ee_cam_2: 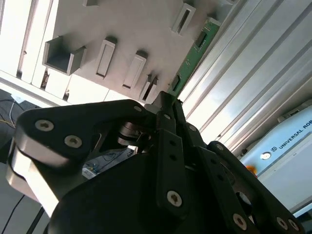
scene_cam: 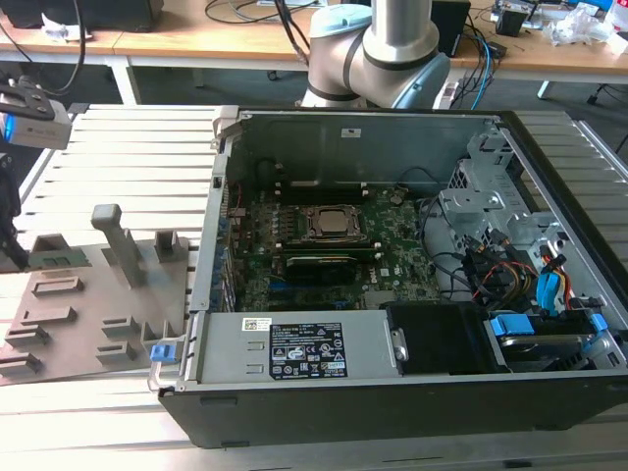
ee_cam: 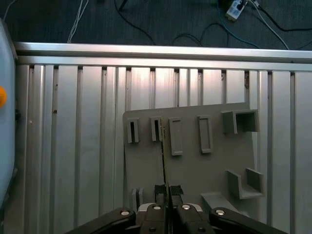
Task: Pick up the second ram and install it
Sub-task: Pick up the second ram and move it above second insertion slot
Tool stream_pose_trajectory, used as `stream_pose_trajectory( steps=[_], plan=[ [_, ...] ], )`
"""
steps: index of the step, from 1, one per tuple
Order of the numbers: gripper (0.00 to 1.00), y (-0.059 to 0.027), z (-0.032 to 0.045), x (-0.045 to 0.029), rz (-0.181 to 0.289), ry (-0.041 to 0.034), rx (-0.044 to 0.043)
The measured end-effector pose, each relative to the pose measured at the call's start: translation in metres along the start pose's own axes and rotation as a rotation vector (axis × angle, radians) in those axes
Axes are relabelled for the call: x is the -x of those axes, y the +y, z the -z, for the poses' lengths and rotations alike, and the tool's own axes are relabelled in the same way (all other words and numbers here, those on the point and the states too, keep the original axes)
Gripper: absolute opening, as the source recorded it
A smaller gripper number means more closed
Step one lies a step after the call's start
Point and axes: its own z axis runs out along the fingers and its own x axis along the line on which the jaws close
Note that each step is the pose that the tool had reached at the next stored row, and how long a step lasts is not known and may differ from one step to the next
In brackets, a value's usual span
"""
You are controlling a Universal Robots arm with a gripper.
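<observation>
The second ram (scene_cam: 57, 260) is a thin green stick held in the air above the far edge of the grey holder tray (scene_cam: 88, 324), at the exterior view's left. My gripper (scene_cam: 10, 245) is at one end of it. In the first wrist view the ram (ee_cam: 163, 156) shows edge-on between the fingertips of my gripper (ee_cam: 167, 191), which is shut on it. In the second wrist view the ram (ee_cam_2: 195, 48) runs out from the tips of my gripper (ee_cam_2: 163, 100) beside the tray (ee_cam_2: 136, 29). It is lifted off the tray (ee_cam: 204, 170).
The open computer case (scene_cam: 392, 412) sits at the exterior view's right, with the green motherboard (scene_cam: 392, 260), the CPU socket (scene_cam: 334, 224) and a labelled power supply (scene_cam: 304, 348) inside. The arm's base (scene_cam: 378, 49) stands behind it. Everything rests on a slatted aluminium table (scene_cam: 137, 157).
</observation>
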Motion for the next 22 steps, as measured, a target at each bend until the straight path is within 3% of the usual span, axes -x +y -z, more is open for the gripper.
stream_pose_trajectory(
  steps=[6,13,22],
  plan=[
    [0.14,0.0003,0.0072,0.0001,0.000,0.0000,0.0000],
    [0.14,0.0009,0.0212,0.0003,0.000,-0.0001,0.0001],
    [0.14,0.0011,0.0300,0.0004,0.000,0.0000,0.0010]
  ],
)
